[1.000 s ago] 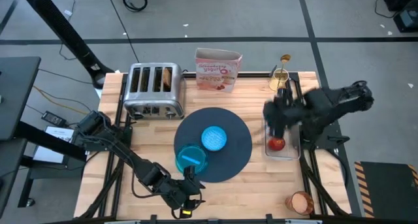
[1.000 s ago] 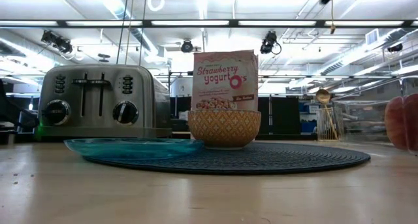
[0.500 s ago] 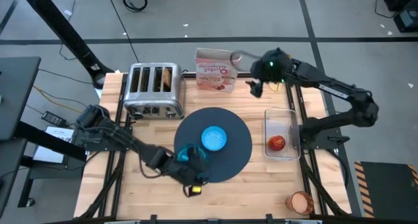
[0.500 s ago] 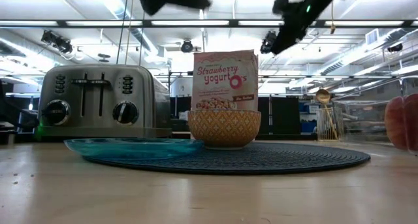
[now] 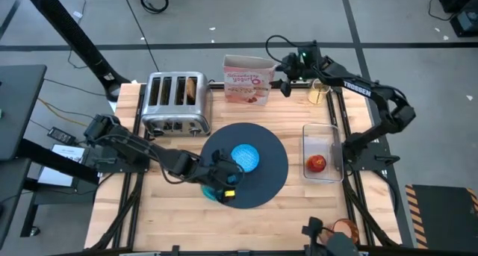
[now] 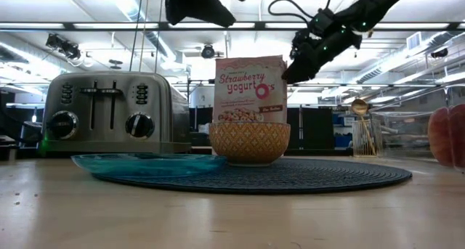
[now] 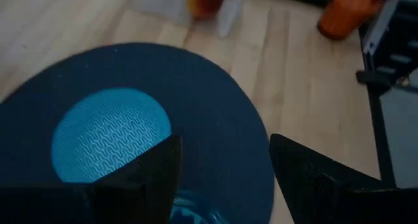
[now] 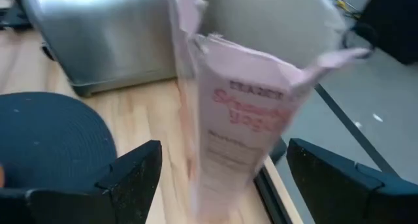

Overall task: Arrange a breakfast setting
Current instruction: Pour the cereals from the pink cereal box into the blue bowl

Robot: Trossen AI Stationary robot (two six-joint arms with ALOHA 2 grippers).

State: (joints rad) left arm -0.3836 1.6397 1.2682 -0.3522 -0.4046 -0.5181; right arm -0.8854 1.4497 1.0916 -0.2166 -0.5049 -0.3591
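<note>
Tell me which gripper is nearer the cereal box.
Right. The right gripper hangs open just beside the cereal box at the table's back edge; the left gripper is open over the mat's near side.

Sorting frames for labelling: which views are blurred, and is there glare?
Right wrist view: the cereal box is smeared by motion blur. Left wrist view: soft throughout, the bowl included. Low view: sharp, though ceiling lights glare brightly. High view: evenly lit and clear.
</note>
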